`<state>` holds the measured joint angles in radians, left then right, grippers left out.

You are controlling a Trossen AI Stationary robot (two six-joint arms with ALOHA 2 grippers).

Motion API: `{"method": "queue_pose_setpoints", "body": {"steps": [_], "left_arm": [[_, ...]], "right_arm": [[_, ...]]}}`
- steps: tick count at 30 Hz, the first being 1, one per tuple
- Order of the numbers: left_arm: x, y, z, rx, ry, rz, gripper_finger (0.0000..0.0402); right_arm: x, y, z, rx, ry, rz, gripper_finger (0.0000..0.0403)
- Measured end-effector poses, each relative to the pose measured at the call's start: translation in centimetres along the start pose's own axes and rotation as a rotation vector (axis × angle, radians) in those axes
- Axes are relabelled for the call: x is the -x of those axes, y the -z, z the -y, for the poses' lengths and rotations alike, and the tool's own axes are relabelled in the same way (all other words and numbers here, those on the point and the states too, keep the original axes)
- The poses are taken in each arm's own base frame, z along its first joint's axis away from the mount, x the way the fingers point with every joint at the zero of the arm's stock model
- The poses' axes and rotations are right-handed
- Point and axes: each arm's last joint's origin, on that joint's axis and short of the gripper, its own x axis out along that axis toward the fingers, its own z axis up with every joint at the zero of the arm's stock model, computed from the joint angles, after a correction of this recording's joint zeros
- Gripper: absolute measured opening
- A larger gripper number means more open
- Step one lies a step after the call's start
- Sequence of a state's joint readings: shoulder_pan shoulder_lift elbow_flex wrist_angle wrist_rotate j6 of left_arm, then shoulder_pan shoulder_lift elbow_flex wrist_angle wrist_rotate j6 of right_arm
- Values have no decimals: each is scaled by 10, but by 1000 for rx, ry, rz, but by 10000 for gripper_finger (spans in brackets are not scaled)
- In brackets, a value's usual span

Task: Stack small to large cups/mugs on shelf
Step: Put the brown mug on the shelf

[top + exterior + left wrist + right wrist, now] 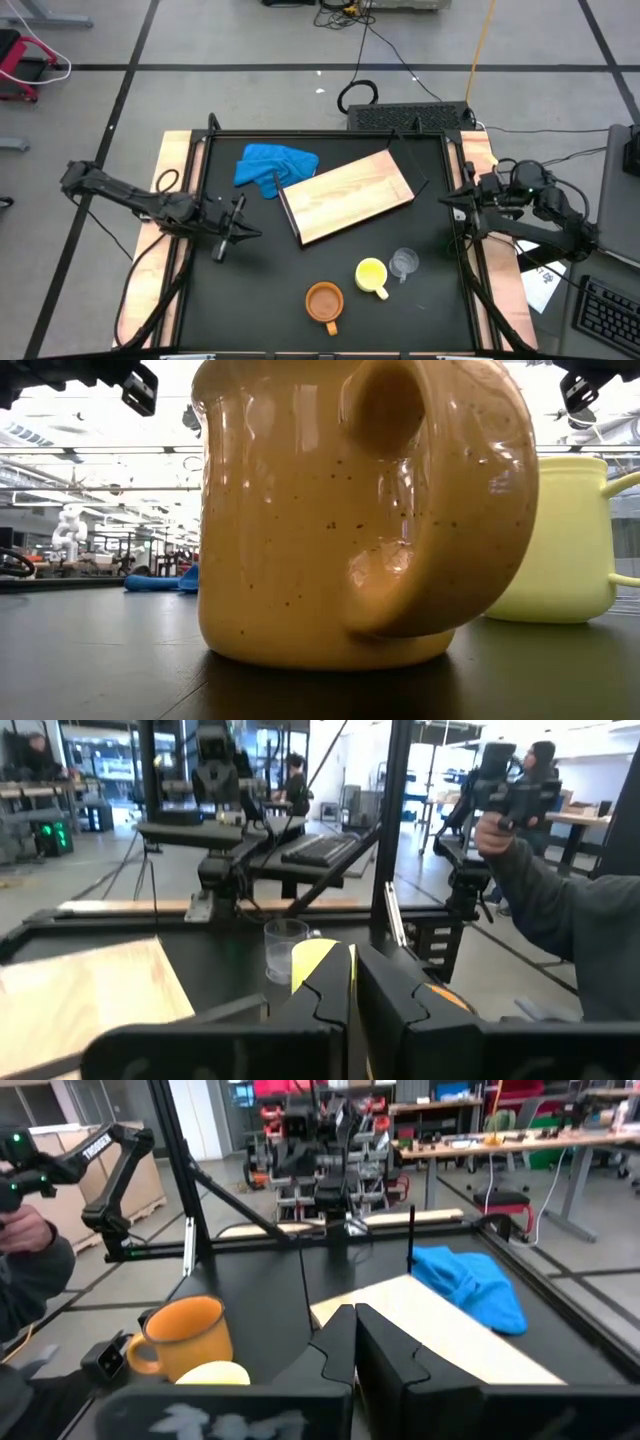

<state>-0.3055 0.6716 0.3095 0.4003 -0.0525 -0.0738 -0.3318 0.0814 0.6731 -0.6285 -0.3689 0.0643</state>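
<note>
Tabletop (250, 300): black, carrying all items; no stacking begun, judged from the layout.

Shelf (346, 196): flat light-wood board, lying askew between the two sets of jaws, nearer the centre; likely rigid and stable as a base; blue cloth (274, 165) touching its far corner on the left-jaw side.

Orange-brown mug (323, 302): largest vessel, upright, well apart from both jaws, off the shelf on the near side; glazed, probably heavy and slippery; best taken across the rim or by the wall, handle clear of the jaws; interior appears empty.

Yellow mug (371, 274): upright, just beside the orange-brown mug, closer to the right jaws; similar glazed handling expected; nothing visible inside.

Clear cup (404, 262): smallest, just beside the yellow mug, nearest the right jaws; rigid glass, with a handle; light pinch at the rim advised; apparently empty.

Left gripper (228, 232): at the left tabletop edge, jaws together, holding nothing.

Right gripper (455, 203): at the right edge, jaws closed, empty.
</note>
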Motion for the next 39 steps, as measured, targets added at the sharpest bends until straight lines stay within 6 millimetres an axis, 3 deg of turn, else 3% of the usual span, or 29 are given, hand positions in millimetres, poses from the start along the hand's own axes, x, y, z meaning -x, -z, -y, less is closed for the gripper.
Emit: {"method": "queue_pose_setpoints", "body": {"steps": [12,16,23,27,32,39], "left_arm": [[-41,-11,14,-55,52,-107,30],[-61,-10,21,-78,76,-145,77],[-103,-2,34,-94,100,-309,206],[-129,4,39,-75,97,-396,260],[-152,5,49,-75,138,-428,285],[-160,5,63,14,247,-449,287]], "right_arm": [[0,-2,0,10,-1,23,0],[0,-2,0,9,-1,22,0],[0,-2,0,8,-1,19,0],[0,-2,0,6,-1,16,0],[1,3,0,-11,2,-22,0],[10,10,-3,-8,0,7,0]]}}
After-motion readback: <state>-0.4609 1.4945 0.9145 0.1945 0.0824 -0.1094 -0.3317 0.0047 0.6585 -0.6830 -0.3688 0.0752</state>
